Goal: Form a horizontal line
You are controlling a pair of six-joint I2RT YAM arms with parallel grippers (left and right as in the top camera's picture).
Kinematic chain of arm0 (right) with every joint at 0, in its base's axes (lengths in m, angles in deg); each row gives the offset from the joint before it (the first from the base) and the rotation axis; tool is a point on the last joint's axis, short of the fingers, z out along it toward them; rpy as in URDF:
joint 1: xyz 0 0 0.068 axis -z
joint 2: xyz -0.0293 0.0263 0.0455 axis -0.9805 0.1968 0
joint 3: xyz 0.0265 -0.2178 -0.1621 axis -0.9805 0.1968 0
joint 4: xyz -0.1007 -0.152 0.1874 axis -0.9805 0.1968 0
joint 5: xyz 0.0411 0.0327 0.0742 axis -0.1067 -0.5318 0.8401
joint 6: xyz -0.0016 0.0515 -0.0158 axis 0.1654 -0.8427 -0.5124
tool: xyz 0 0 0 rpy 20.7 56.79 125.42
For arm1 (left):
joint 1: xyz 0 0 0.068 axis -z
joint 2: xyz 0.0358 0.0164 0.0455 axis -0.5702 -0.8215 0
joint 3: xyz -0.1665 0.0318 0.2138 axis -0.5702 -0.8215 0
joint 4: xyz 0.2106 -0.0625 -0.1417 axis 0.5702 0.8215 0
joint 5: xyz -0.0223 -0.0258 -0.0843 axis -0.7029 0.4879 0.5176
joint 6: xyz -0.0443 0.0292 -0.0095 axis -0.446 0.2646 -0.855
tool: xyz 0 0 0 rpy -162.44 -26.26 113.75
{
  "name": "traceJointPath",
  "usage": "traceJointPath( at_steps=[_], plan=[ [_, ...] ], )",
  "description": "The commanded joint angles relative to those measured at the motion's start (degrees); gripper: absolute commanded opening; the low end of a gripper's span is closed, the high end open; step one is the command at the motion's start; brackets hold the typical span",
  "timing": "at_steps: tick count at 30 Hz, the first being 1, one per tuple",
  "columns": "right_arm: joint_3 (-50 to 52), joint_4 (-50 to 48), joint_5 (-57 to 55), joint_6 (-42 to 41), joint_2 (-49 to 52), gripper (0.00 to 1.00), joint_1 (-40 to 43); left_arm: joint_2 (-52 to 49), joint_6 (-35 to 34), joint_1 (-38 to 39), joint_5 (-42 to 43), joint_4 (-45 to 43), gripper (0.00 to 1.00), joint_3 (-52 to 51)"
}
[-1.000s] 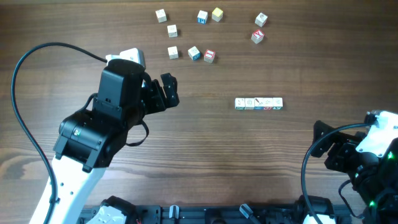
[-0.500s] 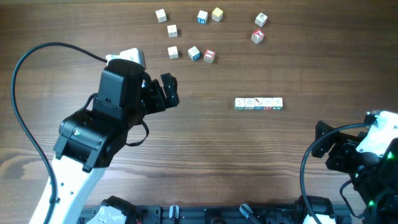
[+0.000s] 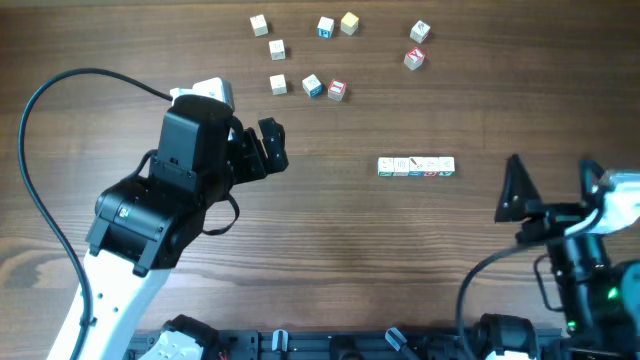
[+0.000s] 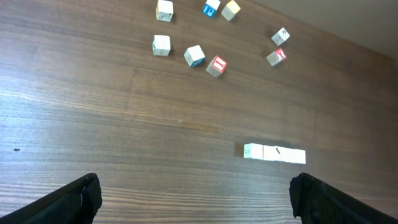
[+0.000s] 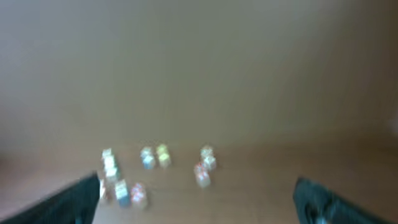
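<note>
Five tiny pale wooden cubes lie touching in a horizontal line (image 3: 416, 166) right of the table's middle. The line also shows in the left wrist view (image 4: 274, 153). My left gripper (image 3: 268, 148) hovers well to the left of the line. In its wrist view (image 4: 196, 199) its fingers stand wide apart and empty. My right gripper (image 3: 552, 188) is to the right of the line, apart from it, open and empty. Its wrist view (image 5: 199, 202) is blurred, and the line does not show there.
Several loose cubes lie scattered at the back: a left group (image 3: 312, 86), a pair (image 3: 337, 24) and a right pair (image 3: 417, 45). They also show in the left wrist view (image 4: 194, 55) and, blurred, in the right wrist view (image 5: 155, 157). A black cable (image 3: 60, 85) loops at the left.
My right arm has swung up from the lower right corner, its fingers now spread and pointing toward the back. The left arm and the cubes have not moved.
</note>
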Motion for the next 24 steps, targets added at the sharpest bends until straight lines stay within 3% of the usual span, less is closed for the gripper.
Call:
traceJointPath(
  at_steps=[1, 7, 11, 24],
  plan=[
    [12.61, -13.49, 10.32, 2.25, -7.15, 1.00, -0.35, -0.42, 0.28, -0.20, -0.96, -0.11, 1.00, -0.35],
    [28.02, -30.97, 12.81, -2.32, -17.14, 1.00, -0.35, -0.42, 0.28, -0.20, -0.96, -0.11, 1.00, -0.35],
    [32.59, -34.34, 12.52, -2.71, -21.62, 1.00, -0.35, -0.42, 0.28, -0.20, -0.96, -0.11, 1.00, -0.35],
    [40.39, -42.40, 4.35, -2.12, -21.66, 1.00, -2.80, -0.42, 0.28, -0.20, -0.96, -0.11, 1.00, -0.35]
  ],
)
